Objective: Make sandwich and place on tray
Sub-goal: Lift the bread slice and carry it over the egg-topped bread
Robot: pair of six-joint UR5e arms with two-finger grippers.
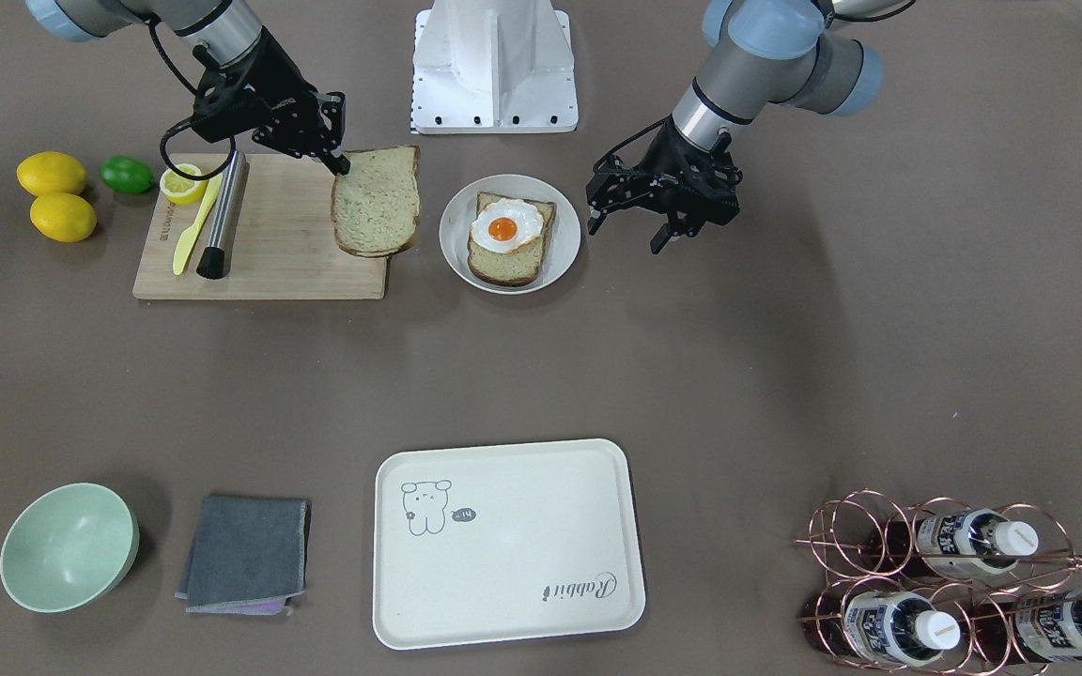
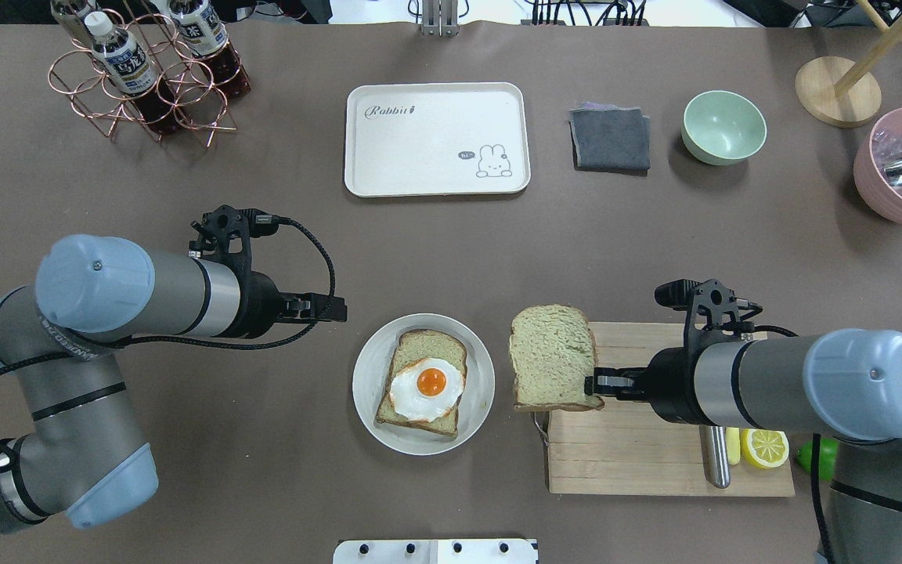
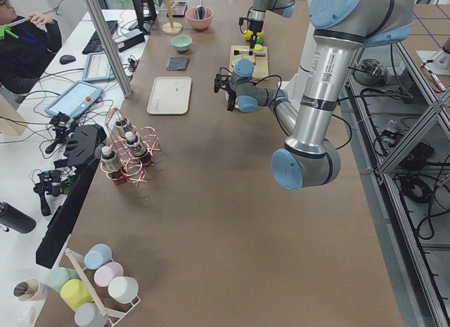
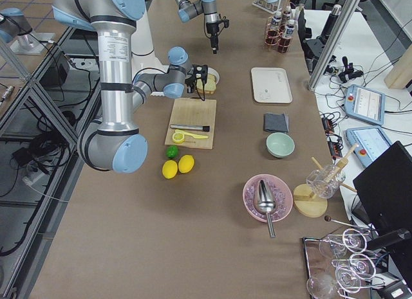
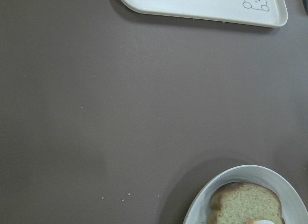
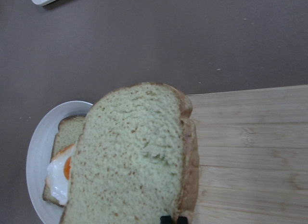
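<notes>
Wide brown table (image 1: 785,376) separates the tray (image 1: 503,582) from the plate (image 1: 567,253), where one bread slice (image 1: 503,268) carries the fried egg (image 1: 506,225). The second slice (image 1: 377,202) overhangs the plate-side edge of the cutting board (image 1: 269,253), its crust pinched by the right gripper (image 1: 342,167). The left gripper (image 1: 626,233) hovers spread beside the plate.

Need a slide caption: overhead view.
Right gripper holds bread slice over cutting board edge, beside egg-topped slice on plate.
</notes>
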